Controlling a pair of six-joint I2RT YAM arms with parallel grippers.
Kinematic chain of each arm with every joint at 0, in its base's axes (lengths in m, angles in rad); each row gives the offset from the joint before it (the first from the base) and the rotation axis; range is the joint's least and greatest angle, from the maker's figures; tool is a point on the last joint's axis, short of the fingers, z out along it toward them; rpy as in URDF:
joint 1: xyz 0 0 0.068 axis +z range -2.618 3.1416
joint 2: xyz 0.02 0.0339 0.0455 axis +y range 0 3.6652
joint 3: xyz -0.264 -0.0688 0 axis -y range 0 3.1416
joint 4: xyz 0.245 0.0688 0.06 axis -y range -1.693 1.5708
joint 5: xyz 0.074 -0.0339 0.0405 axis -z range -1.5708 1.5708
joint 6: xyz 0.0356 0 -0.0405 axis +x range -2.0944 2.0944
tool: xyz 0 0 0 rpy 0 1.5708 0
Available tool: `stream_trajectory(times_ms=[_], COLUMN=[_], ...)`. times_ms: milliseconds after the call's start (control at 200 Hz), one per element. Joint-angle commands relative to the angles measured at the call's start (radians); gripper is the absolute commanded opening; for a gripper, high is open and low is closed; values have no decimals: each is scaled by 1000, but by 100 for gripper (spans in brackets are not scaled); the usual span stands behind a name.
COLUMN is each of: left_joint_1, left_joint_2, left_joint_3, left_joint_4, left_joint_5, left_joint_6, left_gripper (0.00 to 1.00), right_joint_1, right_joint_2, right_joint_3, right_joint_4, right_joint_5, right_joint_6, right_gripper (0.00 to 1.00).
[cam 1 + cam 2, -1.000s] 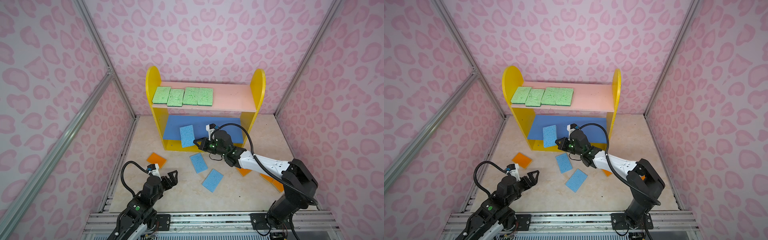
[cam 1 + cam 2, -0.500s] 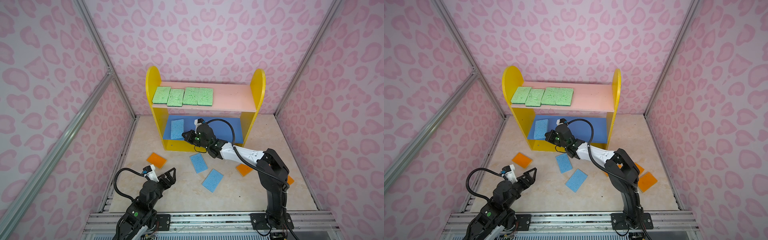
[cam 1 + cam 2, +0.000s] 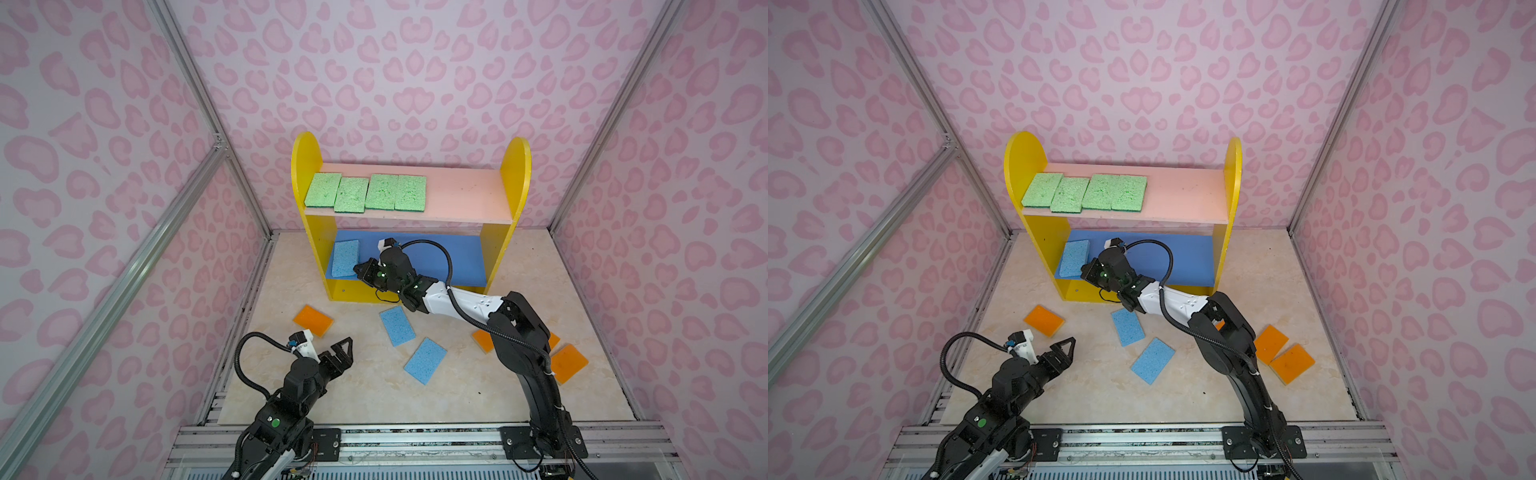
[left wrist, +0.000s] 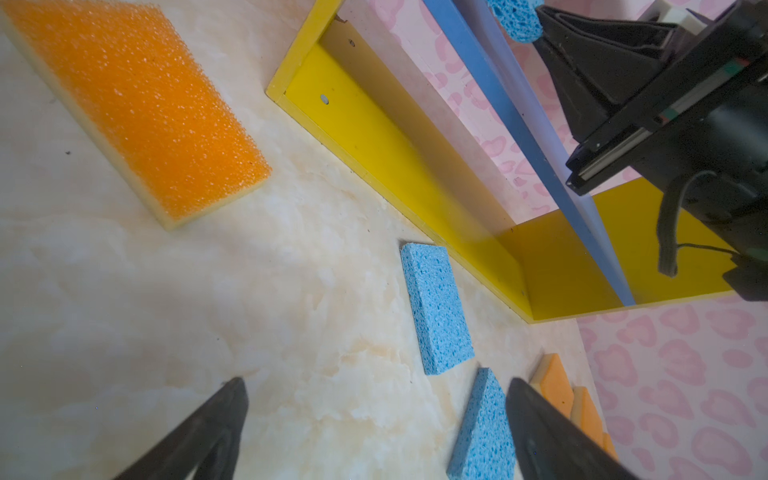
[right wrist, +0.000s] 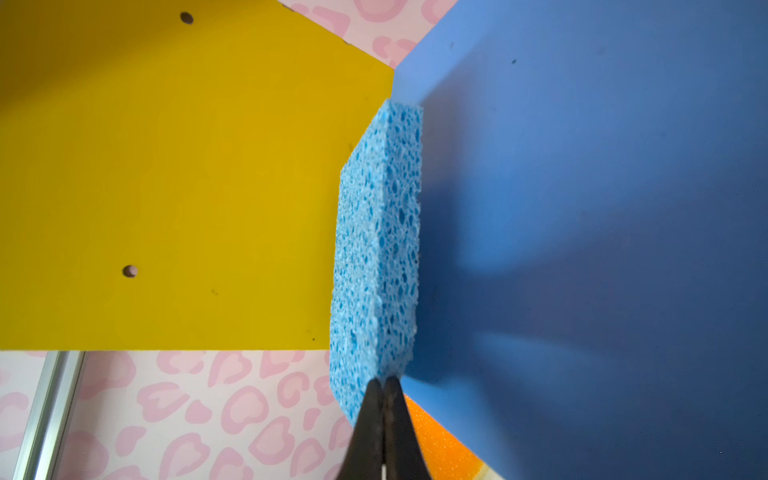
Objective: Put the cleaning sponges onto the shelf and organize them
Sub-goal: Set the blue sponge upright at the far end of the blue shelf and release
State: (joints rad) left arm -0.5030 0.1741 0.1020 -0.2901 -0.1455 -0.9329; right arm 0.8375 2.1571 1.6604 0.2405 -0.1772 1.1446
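Looking at both top views, you have the right gripper point(image 3: 357, 269) clamped on the held blue sponge point(image 3: 344, 257). It is at the left end of the blue board point(image 3: 461, 257) of the shelf point(image 3: 515, 174), just beside the yellow left side panel point(image 3: 305, 166). Four green sponges point(image 3: 365, 192) lie in a row on the left half of the pink board point(image 3: 461, 195). Your left gripper point(image 3: 344, 353) hangs spread wide and empty near the front left corner of the desk point(image 3: 374, 399). Two more blue sponges point(image 3: 397, 326) lie mid-desk before the shelf. One orange sponge point(image 3: 313, 320) lies toward the left edge, and further orange sponges point(image 3: 568, 363) toward the right edge.

In the left wrist view, the fingers point(image 4: 199, 432) stand far apart with nothing gripped between them.

In the right wrist view, the fingertips point(image 5: 376, 415) pinch the held blue sponge's near edge and almost meet. The sponge runs along the blue board close to the yellow panel. You cannot tell whether it rests flat there.
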Motion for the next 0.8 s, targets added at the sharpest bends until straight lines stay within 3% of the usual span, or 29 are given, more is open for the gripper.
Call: stream_trajectory(times_ms=[0, 375, 595, 800], left_joint_1=[1, 1, 2, 1], left_joint_2=[3, -3, -2, 21], left_joint_3=[-30, -30, -28, -11], left_joint_4=[-129, -138, -136, -120], left_joint_5=[-6, -8, 8, 26], left_joint_6=[0, -5, 6, 32], left_gripper=[98, 98, 97, 96], right_joint_1=[2, 3, 3, 1], right_joint_2=[28, 81, 92, 57], right_joint_3=[26, 84, 80, 48], right_joint_4=[14, 19, 54, 42], right_joint_5=[-5, -30, -55, -46], right_joint_6=[9, 13, 16, -2], right_gripper=[0, 4, 31, 44])
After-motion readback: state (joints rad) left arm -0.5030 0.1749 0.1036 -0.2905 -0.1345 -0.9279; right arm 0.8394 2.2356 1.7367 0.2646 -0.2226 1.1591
